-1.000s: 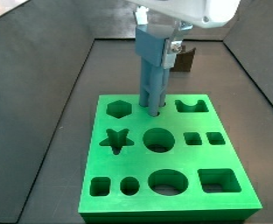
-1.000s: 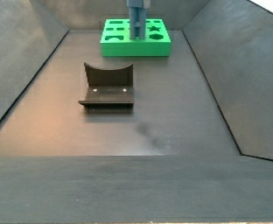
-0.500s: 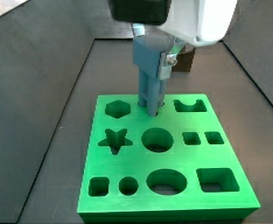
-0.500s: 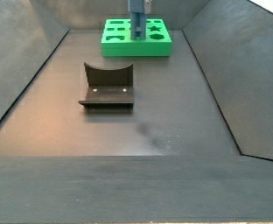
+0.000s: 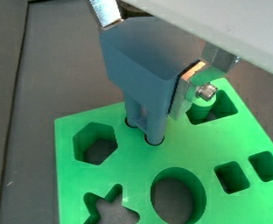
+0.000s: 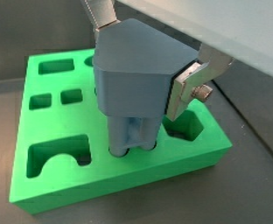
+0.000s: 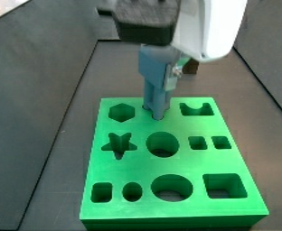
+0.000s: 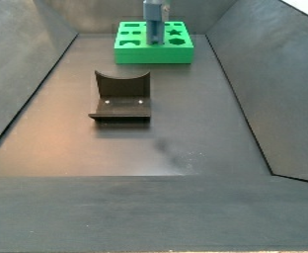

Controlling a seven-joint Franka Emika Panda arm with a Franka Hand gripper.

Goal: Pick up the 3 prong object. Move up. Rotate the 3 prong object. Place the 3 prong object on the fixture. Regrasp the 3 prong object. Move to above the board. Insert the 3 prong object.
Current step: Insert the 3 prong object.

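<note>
While pinching the 3 prong object (image 5: 140, 83) upright, the hand (image 5: 145, 52) hovers over the board (image 5: 250, 206), prongs in its small holes.

The gripper (image 7: 155, 86), closed on the 3 prong object (image 7: 155, 90), is above the board (image 7: 228, 162) at centre frame; the fixture (image 8: 119, 97) sits well apart.

- Setting: probably a robotics lab test cell, though little beyond the enclosure shows.
- Evidence: dark sloped walls ring a bare grey floor (image 8: 184, 148).
- Rig items: fixture (image 8: 119, 97), green board (image 7: 168, 153).
- End effector (image 5: 163, 87) above board.
</note>
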